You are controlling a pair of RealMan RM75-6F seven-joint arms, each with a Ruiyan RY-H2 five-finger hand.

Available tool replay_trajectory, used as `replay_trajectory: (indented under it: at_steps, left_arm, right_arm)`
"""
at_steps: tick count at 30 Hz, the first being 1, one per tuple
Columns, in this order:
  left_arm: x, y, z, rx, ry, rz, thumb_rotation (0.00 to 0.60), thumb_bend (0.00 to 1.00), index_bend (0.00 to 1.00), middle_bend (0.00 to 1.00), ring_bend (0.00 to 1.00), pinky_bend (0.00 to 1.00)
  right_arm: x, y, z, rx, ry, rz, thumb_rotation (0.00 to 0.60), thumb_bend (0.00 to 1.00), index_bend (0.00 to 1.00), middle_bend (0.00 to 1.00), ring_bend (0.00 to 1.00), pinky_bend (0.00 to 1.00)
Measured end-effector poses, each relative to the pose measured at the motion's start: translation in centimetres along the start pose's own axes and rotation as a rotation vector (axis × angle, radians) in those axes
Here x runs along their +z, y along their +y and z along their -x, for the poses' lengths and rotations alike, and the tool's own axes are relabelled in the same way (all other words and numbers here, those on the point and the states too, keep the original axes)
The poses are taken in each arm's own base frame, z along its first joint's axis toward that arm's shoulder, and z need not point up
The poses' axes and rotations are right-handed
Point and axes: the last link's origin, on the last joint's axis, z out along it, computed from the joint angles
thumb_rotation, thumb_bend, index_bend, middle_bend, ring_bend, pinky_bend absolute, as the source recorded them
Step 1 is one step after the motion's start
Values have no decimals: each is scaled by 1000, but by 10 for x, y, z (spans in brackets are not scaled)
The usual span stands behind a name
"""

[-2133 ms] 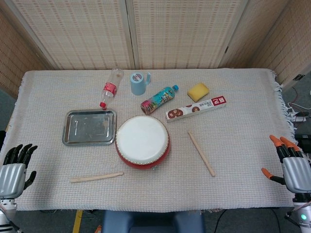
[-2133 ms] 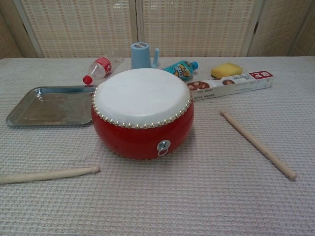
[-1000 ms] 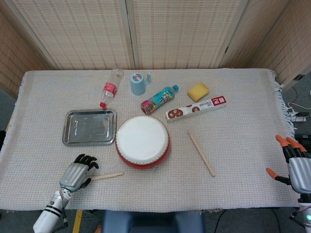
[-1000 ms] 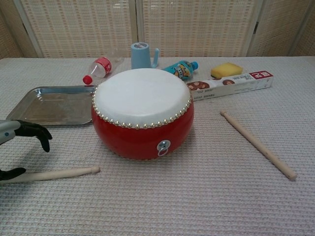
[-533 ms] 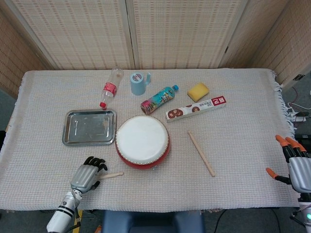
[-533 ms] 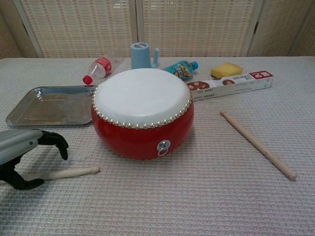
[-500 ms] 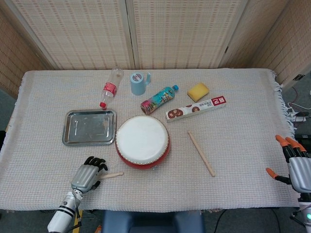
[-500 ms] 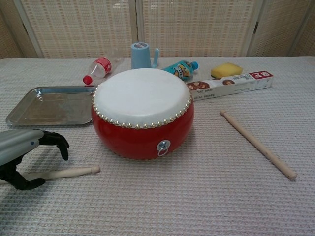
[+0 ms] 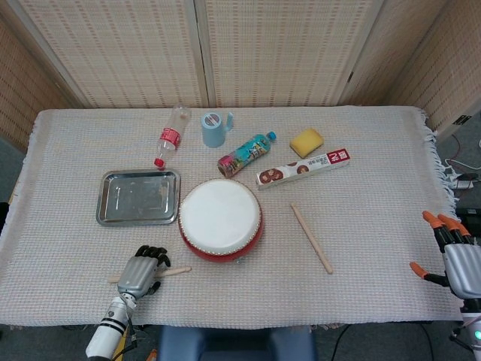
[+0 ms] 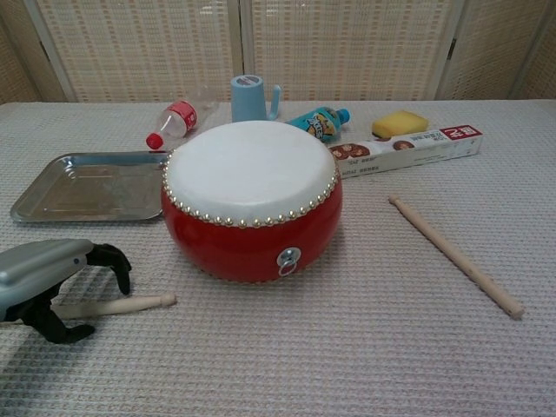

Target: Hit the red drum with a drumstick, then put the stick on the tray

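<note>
Left robot hand [image 10: 48, 280] has slid in over the near drumstick [image 10: 122, 304], fingers arched apart around it but not clamped yet, and that stick lies flat on the tabletop running left-right toward the red drum [image 10: 252, 200], way closer than the idle, open right robot hand [image 9: 455, 256].

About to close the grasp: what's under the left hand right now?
Under the left hand lies a drumstick on the cloth; its tip pokes out toward the red drum. The covered middle is hidden, so finger contact can't be confirmed.
</note>
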Motion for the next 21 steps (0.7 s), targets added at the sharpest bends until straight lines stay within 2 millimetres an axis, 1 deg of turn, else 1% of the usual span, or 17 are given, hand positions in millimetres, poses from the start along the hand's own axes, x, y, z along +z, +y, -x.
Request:
replay_trajectory:
  at_steps: [11, 21]
  left_arm:
    - [-7, 7, 2, -5, -17, 32, 600, 258, 461, 204, 144, 111]
    - [-2, 6, 5, -16, -18, 21, 600, 334, 491, 218, 148, 116]
  right_arm:
    - [1, 2, 2, 2, -14, 6, 600, 156, 49, 137, 19, 116]
    - [2, 3, 3, 7, -18, 14, 600, 156, 49, 137, 19, 116]
